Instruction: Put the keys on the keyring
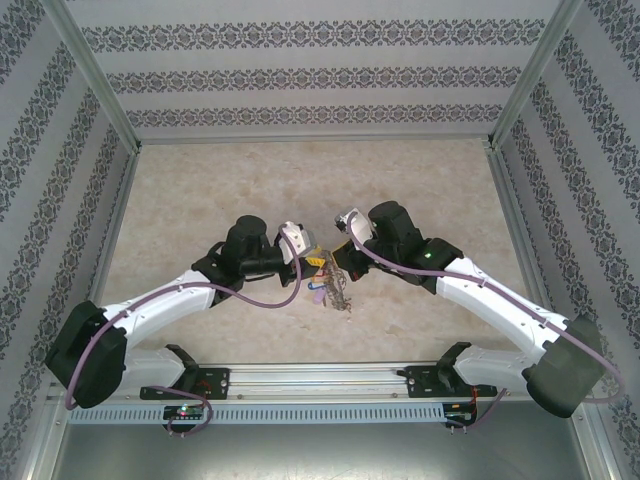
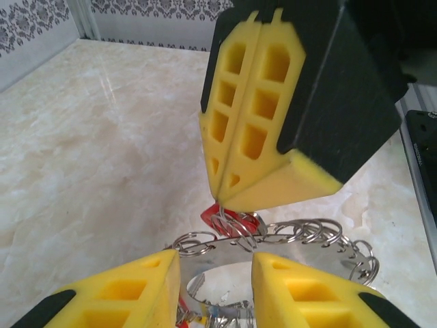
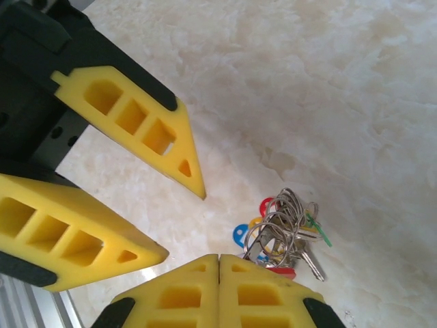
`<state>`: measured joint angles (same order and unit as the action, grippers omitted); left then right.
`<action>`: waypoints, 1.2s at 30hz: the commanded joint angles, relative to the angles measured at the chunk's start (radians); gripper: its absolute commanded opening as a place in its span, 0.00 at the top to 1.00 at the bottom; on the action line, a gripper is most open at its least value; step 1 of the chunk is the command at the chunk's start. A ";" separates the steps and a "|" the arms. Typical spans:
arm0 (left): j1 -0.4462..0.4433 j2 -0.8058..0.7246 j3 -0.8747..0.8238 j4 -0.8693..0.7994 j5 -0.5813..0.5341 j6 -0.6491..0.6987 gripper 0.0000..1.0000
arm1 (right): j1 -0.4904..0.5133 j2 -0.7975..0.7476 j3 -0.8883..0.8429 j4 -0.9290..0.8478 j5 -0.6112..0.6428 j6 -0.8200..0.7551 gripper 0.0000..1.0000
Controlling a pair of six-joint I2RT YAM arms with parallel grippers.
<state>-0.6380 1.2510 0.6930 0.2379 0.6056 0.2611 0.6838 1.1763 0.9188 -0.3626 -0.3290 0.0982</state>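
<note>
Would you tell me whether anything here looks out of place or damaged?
Nothing stands out: the keyring looks intact, and nothing appears spilled or broken on the marbled table.

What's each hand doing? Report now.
Left hand: open, straddling the keyring, not gripping it.
Right hand: closed, apparently pinching the keyring.

From my station I see a cream, marble-patterned table [image 1: 200, 200], glossy and lightly veined. Just near of its middle the keyring [image 3: 283, 232] hangs above the surface, a bunch of wire loops with small keys and red, blue, yellow and green tags splayed around it.
</note>
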 commanded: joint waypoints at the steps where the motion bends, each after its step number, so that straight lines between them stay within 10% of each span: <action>1: -0.018 -0.030 -0.034 0.047 0.003 -0.035 0.67 | 0.014 -0.002 0.002 0.044 0.021 -0.005 1.00; 14: -0.038 -0.196 -0.140 0.171 -0.146 -0.169 0.58 | 0.016 -0.032 -0.045 0.072 0.070 0.030 1.00; 24: -0.035 -0.302 -0.198 0.181 -0.232 -0.285 0.30 | 0.014 -0.056 -0.053 0.088 0.071 0.063 1.00; 28: -0.030 -0.305 -0.214 0.177 -0.414 -0.453 0.00 | 0.015 -0.059 -0.053 0.087 0.050 0.069 1.00; 36: -0.029 -0.311 -0.286 0.258 -0.397 -0.482 0.00 | 0.015 -0.043 -0.028 0.063 0.089 0.068 1.00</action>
<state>-0.6659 0.9390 0.4072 0.4343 0.2008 -0.1913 0.6857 1.1431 0.8696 -0.3252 -0.2573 0.1547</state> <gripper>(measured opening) 0.995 0.059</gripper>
